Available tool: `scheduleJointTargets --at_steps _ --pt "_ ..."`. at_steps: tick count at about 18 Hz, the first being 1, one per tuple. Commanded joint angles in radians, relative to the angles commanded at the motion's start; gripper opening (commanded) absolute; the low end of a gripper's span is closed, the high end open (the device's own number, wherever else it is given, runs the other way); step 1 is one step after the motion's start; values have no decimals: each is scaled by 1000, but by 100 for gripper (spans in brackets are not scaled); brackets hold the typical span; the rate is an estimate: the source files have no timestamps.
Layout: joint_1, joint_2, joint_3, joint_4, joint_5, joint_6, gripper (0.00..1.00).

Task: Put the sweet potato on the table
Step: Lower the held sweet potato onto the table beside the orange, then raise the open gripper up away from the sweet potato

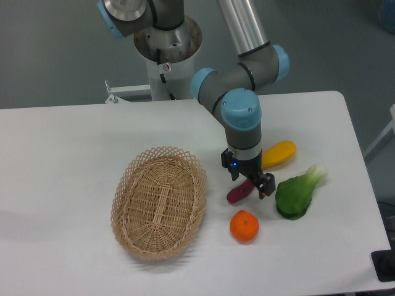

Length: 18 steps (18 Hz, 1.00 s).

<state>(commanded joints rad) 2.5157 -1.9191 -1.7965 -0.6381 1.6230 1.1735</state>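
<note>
The UR5e arm comes down from the upper part of the frame, bends at its blue-capped joints, and points its wrist straight down over the white table [74, 142]. Its gripper [250, 184] sits low, right of the wicker basket [159, 201], with the two dark fingers open above the sweet potato [237, 193]. The fingers do not press on the tuber but stand a little apart from it.

The sweet potato lies just right of the basket, at table level, its upper end hidden by the gripper.

There is one basket, one sweet potato, one orange fruit [244, 226] to the basket's lower right, one yellow-orange vegetable [279, 153] farther right and partly covered by the wrist, and one green bok choy [298, 192] farthest right.

The arm's base and upper link are cut off by the top edge.
</note>
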Motion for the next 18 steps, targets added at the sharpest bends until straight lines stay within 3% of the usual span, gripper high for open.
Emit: scheduleJointTargets --at_steps 6,11,16,18 --pt "21 69 100 -24 -26 17 100" --pt "75 130 164 -198 12 104 100" --pt "123 157 207 -291 17 213 100" --pt "158 173 233 -400 17 294 100"
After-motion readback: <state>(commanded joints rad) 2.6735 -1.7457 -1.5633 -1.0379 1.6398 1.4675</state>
